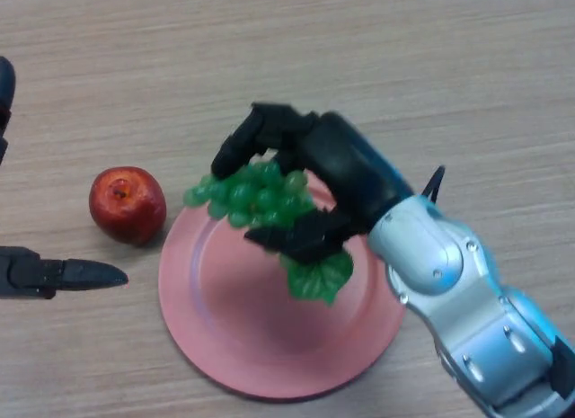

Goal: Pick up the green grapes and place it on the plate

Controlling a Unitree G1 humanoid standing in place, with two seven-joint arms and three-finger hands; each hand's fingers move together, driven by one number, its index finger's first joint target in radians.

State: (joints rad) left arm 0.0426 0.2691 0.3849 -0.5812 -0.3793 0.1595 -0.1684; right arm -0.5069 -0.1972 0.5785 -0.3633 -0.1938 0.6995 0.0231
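Observation:
A bunch of green grapes (256, 195) with a green leaf (319, 279) is held over the far edge of the pink plate (243, 328). My right hand (337, 166) is shut on the grapes, fingers curled over the top and thumb under the bunch. Whether the grapes touch the plate I cannot tell. My left hand (63, 274) shows at the left edge, fingers straight, holding nothing, apart from the plate.
A red apple (128, 204) sits on the wooden table (449, 67) just left of the plate's rim, between the plate and my left hand.

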